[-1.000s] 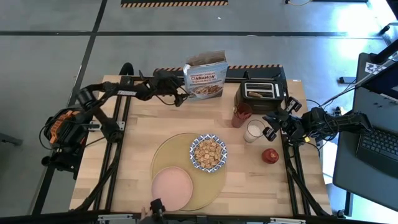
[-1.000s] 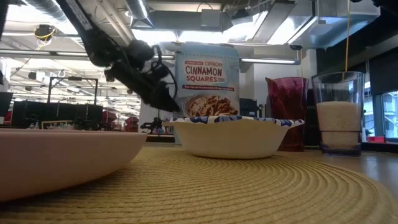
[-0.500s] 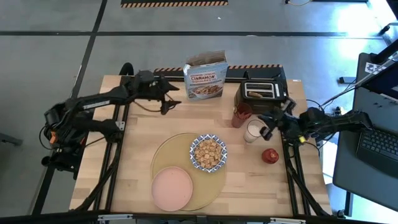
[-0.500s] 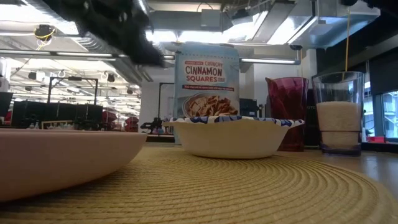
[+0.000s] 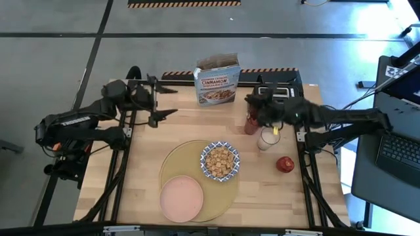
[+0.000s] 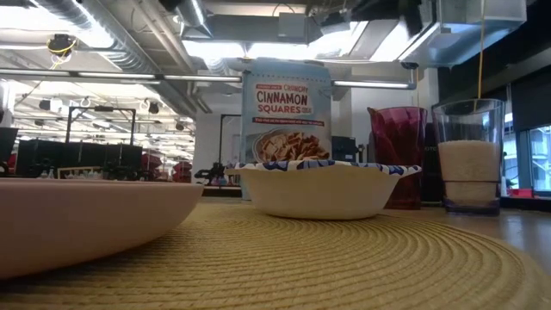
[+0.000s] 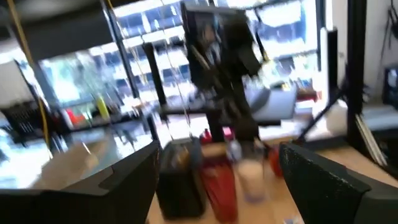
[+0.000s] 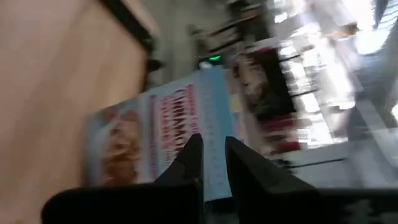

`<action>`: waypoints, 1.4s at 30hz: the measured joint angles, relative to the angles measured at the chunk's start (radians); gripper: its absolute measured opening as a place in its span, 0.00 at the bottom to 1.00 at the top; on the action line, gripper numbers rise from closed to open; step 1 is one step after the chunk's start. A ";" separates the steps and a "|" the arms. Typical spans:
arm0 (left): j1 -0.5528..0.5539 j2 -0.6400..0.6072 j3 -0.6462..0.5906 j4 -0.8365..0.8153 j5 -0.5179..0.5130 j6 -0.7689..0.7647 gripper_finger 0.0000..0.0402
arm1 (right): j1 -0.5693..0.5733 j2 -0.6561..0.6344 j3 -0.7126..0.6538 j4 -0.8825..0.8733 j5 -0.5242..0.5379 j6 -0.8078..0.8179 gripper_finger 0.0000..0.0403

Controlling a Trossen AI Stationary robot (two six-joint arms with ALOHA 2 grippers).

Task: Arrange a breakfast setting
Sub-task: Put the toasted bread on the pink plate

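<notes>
The round tan placemat point(image 5: 197, 180) lies on the table's near middle. On it rest the pink plate point(image 5: 182, 200) and the blue-and-white bowl point(image 5: 220, 161), which holds cereal. The milk glass point(image 5: 266, 138), the red cup point(image 5: 254, 121) and the red apple point(image 5: 285, 164) stand on the bare table to the right. My left gripper point(image 5: 167, 100) is open and empty, high over the far left. My right gripper point(image 5: 252, 105) hangs above the red cup, beside the toaster, with its fingers point(image 8: 194, 155) nearly together and empty. The toast is hidden by my right arm.
The blue cinnamon cereal box point(image 5: 216, 82) stands upright at the far edge. The black toaster point(image 5: 279, 92) stands to its right, partly under my right arm. A laptop point(image 5: 400, 157) sits off the table's right side. There is bare wood left of the placemat.
My left gripper has drawn away from the cereal box toward the table's left edge and risen out of the low view. My right gripper has gone from beside the milk glass toward the far edge and left, ending above the red cup. The glass and box stand as before.
</notes>
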 joint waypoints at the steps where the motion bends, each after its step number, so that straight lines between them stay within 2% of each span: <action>1: 0.000 -0.003 -0.001 -0.025 -0.008 0.003 0.78 | -0.025 0.003 0.051 -0.089 -0.028 0.033 0.09; 6: 0.000 -0.006 -0.002 -0.026 -0.043 0.009 0.78 | -0.188 0.002 0.273 -0.431 -0.085 0.190 0.09; 10: 0.000 -0.004 -0.002 -0.023 -0.038 0.010 0.78 | -0.359 0.004 0.374 -0.634 -0.123 0.278 0.09; 16: 0.000 -0.001 -0.002 -0.008 -0.038 0.004 0.78 | -0.643 0.021 0.368 -0.790 -0.381 0.312 0.09; 19: 0.000 -0.001 -0.002 -0.004 -0.038 0.003 0.78 | -0.744 0.052 0.343 -0.819 -0.521 0.298 0.09; 21: 0.000 -0.001 -0.002 -0.002 -0.038 0.003 0.78 | -0.791 0.078 0.323 -0.816 -0.557 0.276 0.09; 31: 0.001 -0.001 -0.002 -0.024 -0.038 0.001 0.78 | -0.880 0.180 0.286 -0.774 -0.780 0.196 0.09; 35: 0.001 -0.001 -0.002 -0.030 -0.042 0.001 0.78 | -0.879 0.216 0.285 -0.800 -0.800 0.175 0.11; 42: 0.001 -0.001 -0.002 -0.031 -0.044 -0.001 0.78 | -0.878 0.274 0.285 -0.860 -0.798 0.177 0.33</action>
